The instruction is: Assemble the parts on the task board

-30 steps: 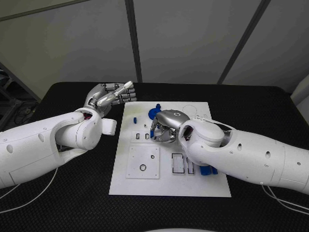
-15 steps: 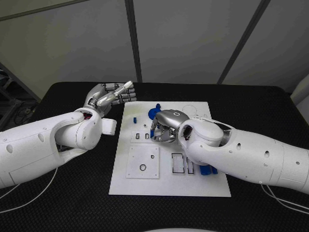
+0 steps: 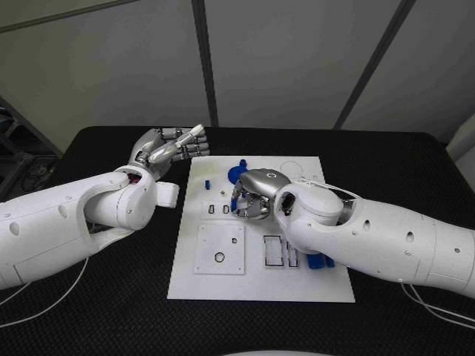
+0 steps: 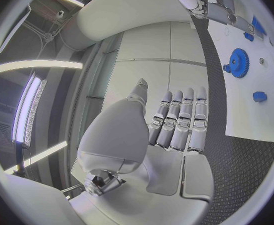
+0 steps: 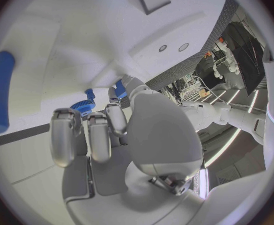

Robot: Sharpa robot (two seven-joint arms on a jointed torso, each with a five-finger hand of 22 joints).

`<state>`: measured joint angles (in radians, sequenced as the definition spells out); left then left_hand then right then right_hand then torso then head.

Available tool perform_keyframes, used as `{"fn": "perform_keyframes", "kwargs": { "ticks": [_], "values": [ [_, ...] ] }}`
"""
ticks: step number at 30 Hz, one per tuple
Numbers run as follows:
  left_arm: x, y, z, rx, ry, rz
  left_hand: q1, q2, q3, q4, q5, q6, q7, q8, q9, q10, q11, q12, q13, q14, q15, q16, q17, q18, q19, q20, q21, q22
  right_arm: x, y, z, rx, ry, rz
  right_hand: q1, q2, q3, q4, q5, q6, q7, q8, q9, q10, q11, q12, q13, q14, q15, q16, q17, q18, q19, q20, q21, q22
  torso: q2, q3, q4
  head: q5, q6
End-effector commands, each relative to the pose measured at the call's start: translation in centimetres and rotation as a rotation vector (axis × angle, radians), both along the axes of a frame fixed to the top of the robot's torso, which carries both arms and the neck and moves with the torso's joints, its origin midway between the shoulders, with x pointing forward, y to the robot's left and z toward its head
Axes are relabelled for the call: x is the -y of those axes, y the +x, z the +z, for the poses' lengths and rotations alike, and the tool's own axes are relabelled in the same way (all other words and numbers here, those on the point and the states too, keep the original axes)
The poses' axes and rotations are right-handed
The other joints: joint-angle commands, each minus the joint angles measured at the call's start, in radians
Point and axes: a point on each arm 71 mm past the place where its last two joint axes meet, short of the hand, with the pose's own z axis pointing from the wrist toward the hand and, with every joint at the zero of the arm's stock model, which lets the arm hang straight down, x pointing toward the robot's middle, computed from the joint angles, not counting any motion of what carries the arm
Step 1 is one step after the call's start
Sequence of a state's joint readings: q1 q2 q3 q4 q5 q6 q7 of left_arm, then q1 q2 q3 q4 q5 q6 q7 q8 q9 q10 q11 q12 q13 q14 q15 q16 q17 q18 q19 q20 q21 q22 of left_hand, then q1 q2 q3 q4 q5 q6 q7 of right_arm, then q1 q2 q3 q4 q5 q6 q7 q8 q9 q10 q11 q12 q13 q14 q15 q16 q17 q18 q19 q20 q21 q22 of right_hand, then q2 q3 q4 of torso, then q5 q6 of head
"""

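Note:
The white task board (image 3: pixel 261 285) lies in the middle of the black table. My right hand (image 3: pixel 254 194) hovers low over the board's middle with its fingers (image 5: pixel 101 135) curled down toward the surface. A small blue piece (image 3: pixel 234 202) shows right at those fingers; whether it is held I cannot tell. Just beyond that hand lies a blue gear (image 3: pixel 235 175) (image 4: pixel 239 62) (image 5: pixel 82 106), and a small blue peg (image 3: pixel 208 182) stands left of it. My left hand (image 3: pixel 171 148) (image 4: pixel 174 127) is raised off the board's far left corner, fingers straight and side by side, holding nothing.
More blue parts (image 3: pixel 321 261) lie on the board's right side, partly under my right forearm, and a long blue piece (image 5: pixel 1 92) lies on the white surface. A square inset plate (image 3: pixel 220 249) and dark slots (image 3: pixel 273 251) occupy the board's near half. Black table surrounds the board.

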<state>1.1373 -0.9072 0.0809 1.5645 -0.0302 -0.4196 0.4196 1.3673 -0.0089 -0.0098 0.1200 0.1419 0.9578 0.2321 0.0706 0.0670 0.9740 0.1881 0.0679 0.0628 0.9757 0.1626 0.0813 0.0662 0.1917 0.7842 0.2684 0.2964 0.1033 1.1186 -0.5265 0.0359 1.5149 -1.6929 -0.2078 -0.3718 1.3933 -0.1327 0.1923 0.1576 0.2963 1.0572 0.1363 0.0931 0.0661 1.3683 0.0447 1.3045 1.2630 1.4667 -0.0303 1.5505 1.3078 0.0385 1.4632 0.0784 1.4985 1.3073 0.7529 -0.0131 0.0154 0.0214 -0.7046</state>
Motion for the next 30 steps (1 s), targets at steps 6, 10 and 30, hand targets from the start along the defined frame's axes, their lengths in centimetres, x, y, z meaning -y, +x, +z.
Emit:
{"fn": "perform_keyframes", "kwargs": {
  "ticks": [6,10,30],
  "values": [
    [0.12,0.00,0.15,0.010,0.001,-0.013,-0.001,0.011,0.000,-0.005,-0.006,0.006,-0.001,-0.006,-0.001,0.004,0.003,-0.003,0.000,0.006,-0.003,-0.004,0.000,-0.008,-0.006,0.004,-0.005,-0.001,-0.07,0.00,0.05,0.005,-0.005,0.001,-0.015,-0.003,0.000,0.005,0.001,-0.013,0.003,-0.008,-0.001,-0.008,0.008,-0.008,-0.005,0.092,0.011,-0.003,0.210,-0.003,0.009,0.009,-0.006,0.105,0.000,0.0000,0.0005,-0.001,0.001],
    [0.10,0.00,0.15,0.010,0.002,-0.012,-0.001,0.011,0.000,-0.005,-0.006,0.006,-0.001,-0.006,-0.001,0.004,0.003,-0.003,0.000,0.006,-0.003,-0.004,0.000,-0.008,-0.006,0.004,-0.005,-0.001,-0.08,0.00,0.07,0.006,-0.004,0.001,-0.015,-0.003,0.000,0.005,0.001,-0.014,0.004,-0.008,-0.001,-0.008,0.009,-0.008,-0.006,0.092,0.011,-0.003,0.210,-0.002,0.009,0.009,-0.006,0.105,0.000,-0.0003,0.0003,-0.001,0.001],
    [0.05,0.00,0.13,0.011,0.017,-0.015,-0.001,0.010,-0.001,-0.006,-0.006,0.006,-0.001,-0.006,-0.001,0.003,0.003,-0.003,0.000,0.007,-0.003,-0.005,0.000,-0.008,-0.006,0.004,-0.006,-0.002,0.28,-0.06,0.32,0.025,0.019,-0.009,-0.027,-0.045,-0.031,0.018,-0.029,-0.132,0.028,-0.034,-0.005,-0.082,0.032,-0.086,-0.094,0.092,0.032,-0.003,0.209,0.005,-0.013,0.028,-0.025,0.072,0.000,0.0000,0.0003,0.000,0.002]
  ]
}}
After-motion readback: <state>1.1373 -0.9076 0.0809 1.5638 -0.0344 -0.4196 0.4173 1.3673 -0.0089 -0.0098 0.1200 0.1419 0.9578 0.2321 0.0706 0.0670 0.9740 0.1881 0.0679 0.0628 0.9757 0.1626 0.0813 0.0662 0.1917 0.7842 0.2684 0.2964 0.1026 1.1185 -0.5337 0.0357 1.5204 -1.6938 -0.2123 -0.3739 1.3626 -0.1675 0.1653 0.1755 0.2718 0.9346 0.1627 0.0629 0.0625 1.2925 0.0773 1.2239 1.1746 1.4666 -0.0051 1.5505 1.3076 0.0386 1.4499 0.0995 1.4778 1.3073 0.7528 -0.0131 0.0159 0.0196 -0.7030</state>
